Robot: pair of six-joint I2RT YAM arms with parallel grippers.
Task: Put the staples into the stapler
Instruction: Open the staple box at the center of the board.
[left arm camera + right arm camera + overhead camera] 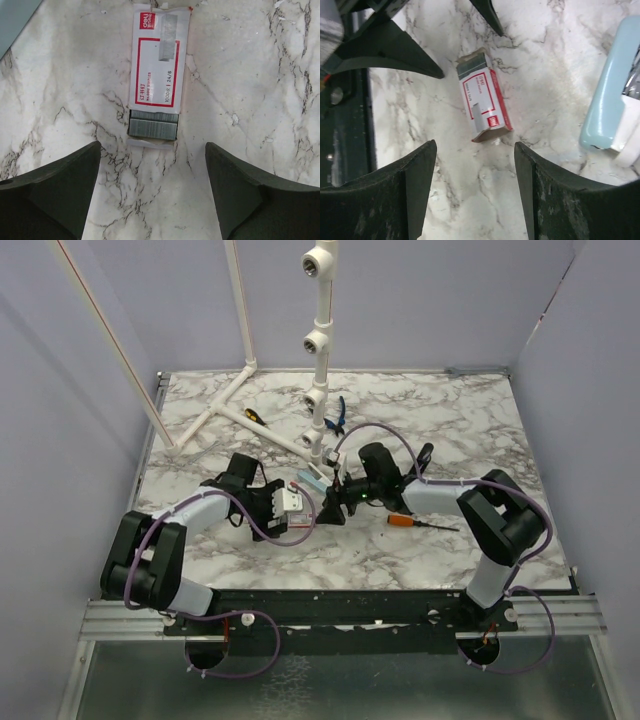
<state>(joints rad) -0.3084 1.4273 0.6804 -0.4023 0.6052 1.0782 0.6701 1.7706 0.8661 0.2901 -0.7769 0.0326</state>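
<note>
The staples' white box with red marking (157, 60) lies flat on the marble, and grey staple strips (153, 124) stick out of its end towards my left gripper. That left gripper (152, 146) is open and empty, just short of the strips. From the other side my right gripper (475, 144) is also open, just short of the box's (484, 97) closed end. In the top view the box (294, 500) sits between left gripper (279, 504) and right gripper (327, 506). A slim black object (425, 454) behind the right forearm is too small to make out.
The pale teal and white stapler (609, 95) lies behind the box. An orange-handled screwdriver (405, 522) lies under the right forearm. Blue pliers (335, 418), a yellow-handled tool (254, 415) and a white pipe frame (318, 350) stand at the back.
</note>
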